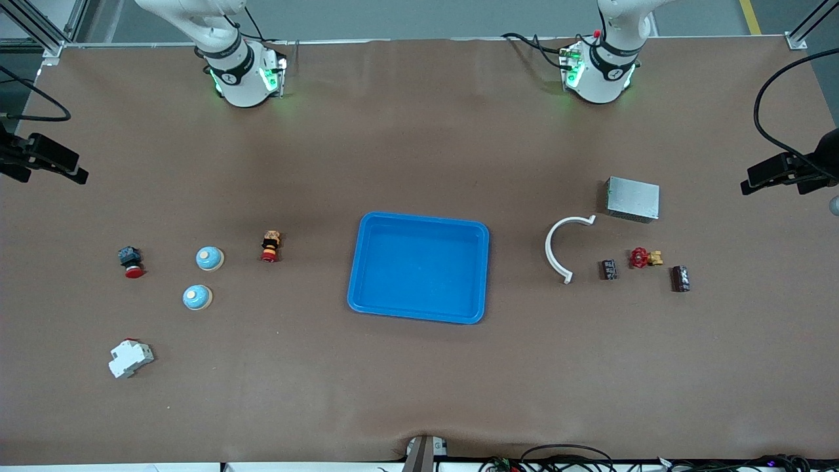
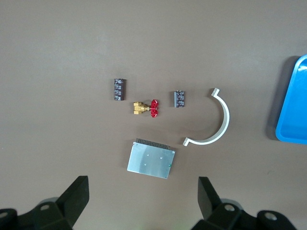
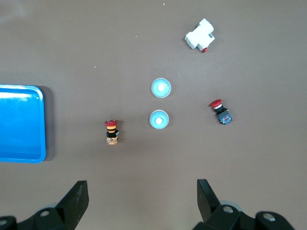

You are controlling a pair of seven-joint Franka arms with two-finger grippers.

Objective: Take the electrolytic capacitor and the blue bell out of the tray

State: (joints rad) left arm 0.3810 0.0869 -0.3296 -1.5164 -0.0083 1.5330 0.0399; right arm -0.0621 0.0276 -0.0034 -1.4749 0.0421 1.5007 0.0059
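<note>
Cutting off both arms at the upper edge of the front view, but both grippers showing there at the side edges. Peeking into each wrist view only as two dark, blunt fingertips: left gripper (image 2: 142,184) hanging wide open and holding nothing over the left arm's end of the surface (image 1: 419,393); right gripper (image 3: 141,184) likewise spread wide and holding nothing over the right arm's end.

Lying toward the left arm's end, at mid-height of the front view: two small dark blocky capacitors, the first capacitor (image 1: 609,269) just beside a white half-ring clamp (image 1: 548,249), the second capacitor (image 1: 681,278) well apart from it, with a brass valve (image 1: 645,257) with a red handwheel between them. Printing on both being too small to read. Sitting higher in that view, a flat, dull metal box (image 1: 632,199).

Resting toward the right arm's end: two round, pale blue domed bells, the upper bell (image 1: 210,258) and the lower bell (image 1: 196,297) near each other but apart. Lying around them, a red-capped push button (image 1: 269,246), a second push button (image 1: 130,261) with a dark body, and a white plastic breaker (image 1: 130,358) low in the frame.

Occupying the centre, a glossy blue tray (image 1: 423,218) with rounded corners, holding nothing, and being cropped to one edge in both wrist views.
</note>
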